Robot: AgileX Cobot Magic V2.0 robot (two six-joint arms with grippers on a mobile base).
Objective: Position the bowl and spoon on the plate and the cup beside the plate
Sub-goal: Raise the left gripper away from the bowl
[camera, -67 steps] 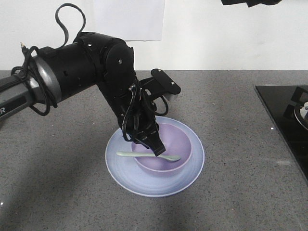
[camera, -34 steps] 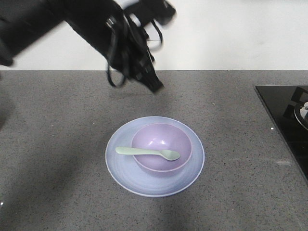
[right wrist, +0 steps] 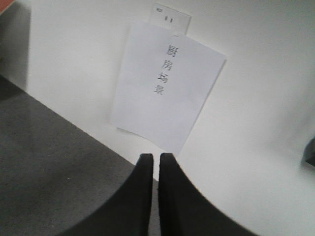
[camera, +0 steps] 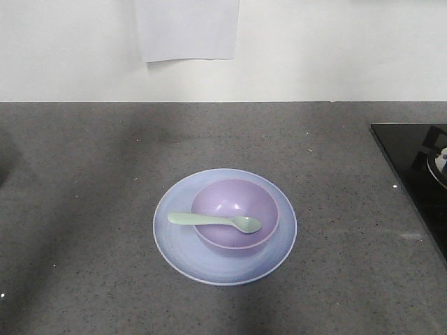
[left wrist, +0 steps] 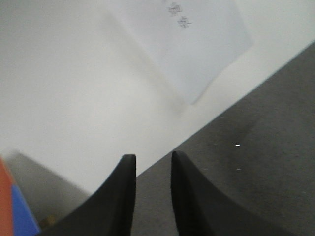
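Note:
In the front view the pale blue plate [camera: 174, 244] lies in the middle of the grey counter with the lilac bowl [camera: 235, 204] on it. The mint-green spoon [camera: 214, 221] rests across the bowl's rim, handle to the left. The cup is out of view. Neither arm shows in the front view. In the left wrist view my left gripper [left wrist: 151, 156] is open and empty, raised and facing the wall and counter edge. In the right wrist view my right gripper [right wrist: 156, 155] is shut with nothing between its fingers, pointing at the wall.
A black cooktop [camera: 417, 171] occupies the counter's right side. A white paper sheet [camera: 187, 29] hangs on the wall behind; it is the printed paper sheet [right wrist: 165, 86] in the right wrist view. An orange and blue object [left wrist: 12, 206] shows at the left wrist view's lower left.
The left arm, which stood over the bowl with its fingers at the spoon, has lifted up and away to the left, out of the front view. The spoon stays across the bowl.

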